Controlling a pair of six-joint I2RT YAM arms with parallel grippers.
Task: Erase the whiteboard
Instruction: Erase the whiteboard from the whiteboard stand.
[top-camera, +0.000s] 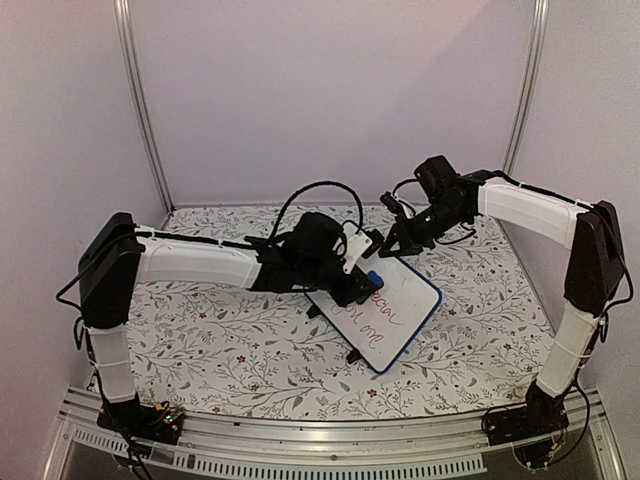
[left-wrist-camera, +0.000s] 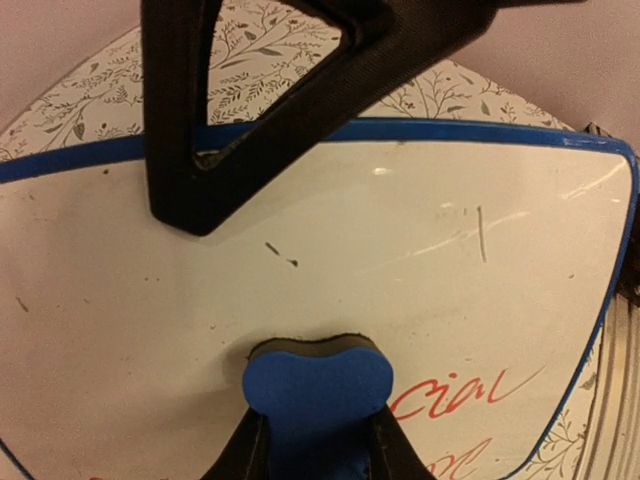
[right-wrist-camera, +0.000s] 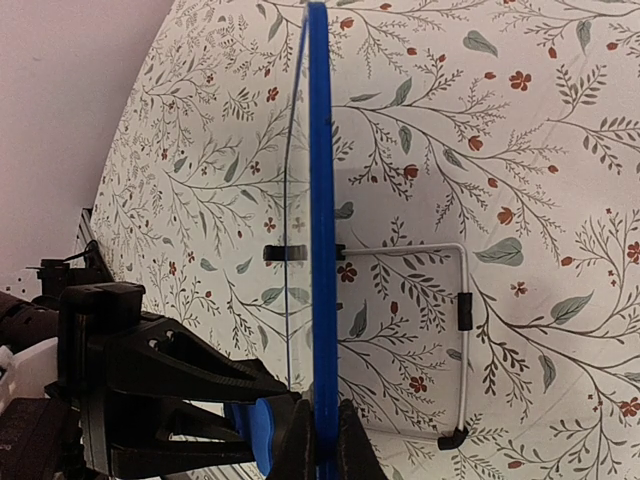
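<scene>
**Blue eraser block (left-wrist-camera: 318, 385) pressed against the whiteboard (top-camera: 405, 300)**

The eraser block is clamped between the fingers of the left gripper (left-wrist-camera: 318, 452), whose jaws are closed firmly on its two sides. Its dark felt face is laid against the white writing surface, just beside red handwriting (left-wrist-camera: 465, 388) that is seen at the lower right of the left wrist view. A few faint dark marks are scattered over the rest of the white surface.

The right gripper (right-wrist-camera: 323, 445) is closed on the board's dark blue frame. The far edge is pinched near the eraser, so the board is seen edge-on from the right wrist.

From above, the whiteboard is seen near the middle of the table (top-camera: 220, 340), between the two arms and set askew to the table's edges. Two black feet (top-camera: 357, 355) are seen along its near-left side. A thin wire loop (right-wrist-camera: 466, 300) with black caps is seen beside the board's back. The table is covered by a white cloth printed with leafy twigs and small red flowers.
</scene>
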